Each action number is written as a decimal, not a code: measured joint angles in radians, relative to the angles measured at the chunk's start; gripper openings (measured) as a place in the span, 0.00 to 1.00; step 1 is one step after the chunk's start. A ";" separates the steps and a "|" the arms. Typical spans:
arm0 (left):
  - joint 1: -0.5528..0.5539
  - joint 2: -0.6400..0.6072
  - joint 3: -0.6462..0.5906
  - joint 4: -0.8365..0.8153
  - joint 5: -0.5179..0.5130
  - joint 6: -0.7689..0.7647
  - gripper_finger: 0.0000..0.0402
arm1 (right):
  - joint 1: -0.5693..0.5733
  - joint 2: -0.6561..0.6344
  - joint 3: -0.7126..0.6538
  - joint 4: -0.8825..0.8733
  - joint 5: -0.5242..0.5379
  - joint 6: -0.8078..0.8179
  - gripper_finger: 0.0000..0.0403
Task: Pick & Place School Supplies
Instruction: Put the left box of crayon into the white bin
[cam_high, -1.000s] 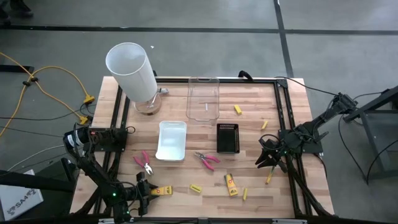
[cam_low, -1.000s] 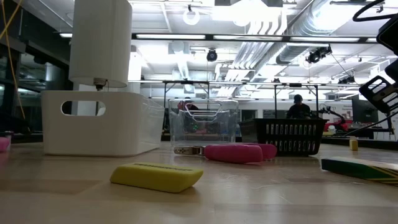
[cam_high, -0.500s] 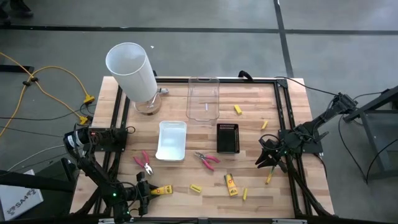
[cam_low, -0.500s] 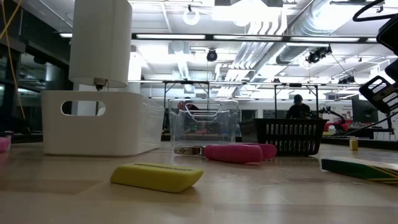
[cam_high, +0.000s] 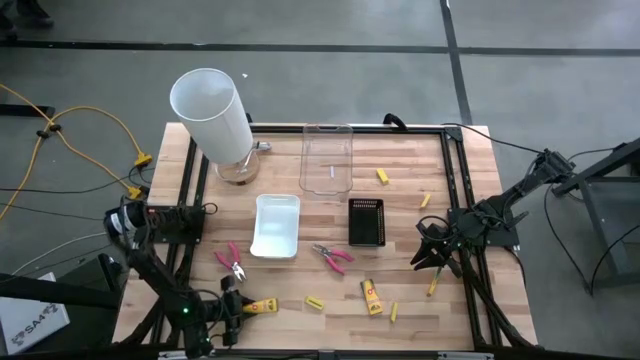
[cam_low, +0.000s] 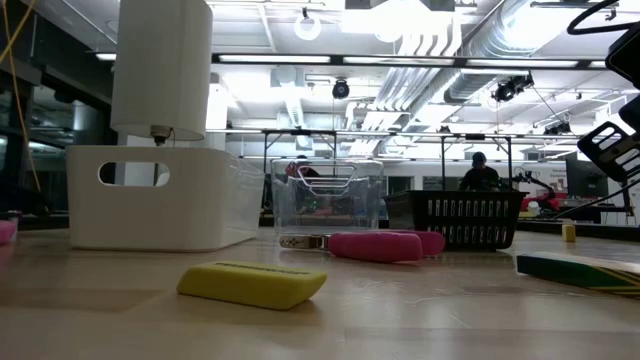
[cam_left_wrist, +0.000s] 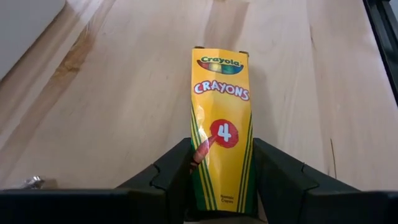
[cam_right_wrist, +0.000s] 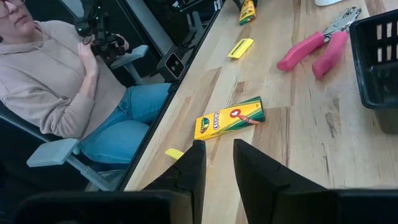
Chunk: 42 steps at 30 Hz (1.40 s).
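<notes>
Left gripper (cam_left_wrist: 221, 186): closed on a crayon pack (cam_left_wrist: 221, 124), low at the table's (cam_high: 400, 165) front-left corner.
Right gripper (cam_right_wrist: 217, 163): fingers slightly parted, seemingly holding nothing, hovering near the table's right edge.

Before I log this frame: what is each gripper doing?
Left gripper: jaws closed on the crayon pack.
Right gripper: jaws open, holding nothing.

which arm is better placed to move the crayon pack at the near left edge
Left. The left hand already has its fingers on either side of that crayon pack, at the table's near left edge. The right hand hangs open across the table, closer to the other crayon pack.
</notes>
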 joint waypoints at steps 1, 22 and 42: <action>0.008 -0.010 -0.001 -0.001 0.007 0.021 0.37 | 0.000 0.000 0.000 0.000 0.000 0.000 0.18; 0.204 -0.222 0.000 0.042 0.057 0.416 0.37 | 0.000 0.000 0.000 0.000 0.000 0.000 0.18; 0.400 -0.460 0.001 -0.147 0.084 0.482 0.37 | 0.000 0.000 0.000 0.000 0.000 0.000 0.18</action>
